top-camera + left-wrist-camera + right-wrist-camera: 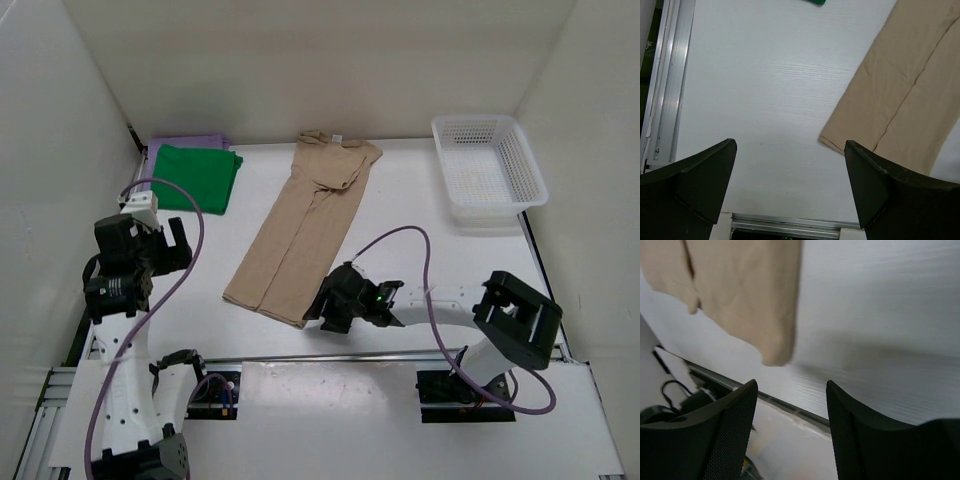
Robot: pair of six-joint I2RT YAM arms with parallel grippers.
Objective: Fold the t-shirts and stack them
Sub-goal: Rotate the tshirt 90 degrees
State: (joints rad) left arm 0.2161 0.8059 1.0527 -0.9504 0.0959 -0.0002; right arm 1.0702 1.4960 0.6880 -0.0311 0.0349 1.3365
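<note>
The tan t-shirt point(305, 228) lies in the middle of the table, folded lengthwise into a long strip, collar at the far end. It also shows in the left wrist view point(905, 85) and the right wrist view point(740, 285). The green t-shirt point(197, 177) lies folded at the far left on top of the lavender t-shirt point(185, 142), of which only an edge shows. My left gripper point(160, 238) is open and empty, left of the tan shirt's near end. My right gripper point(328, 312) is open and empty, just beside the tan shirt's near right corner.
A white mesh basket point(487, 166) stands at the far right. White walls enclose the table at left, back and right. A metal rail point(330, 357) runs along the table's near edge, just on the near side of my right gripper.
</note>
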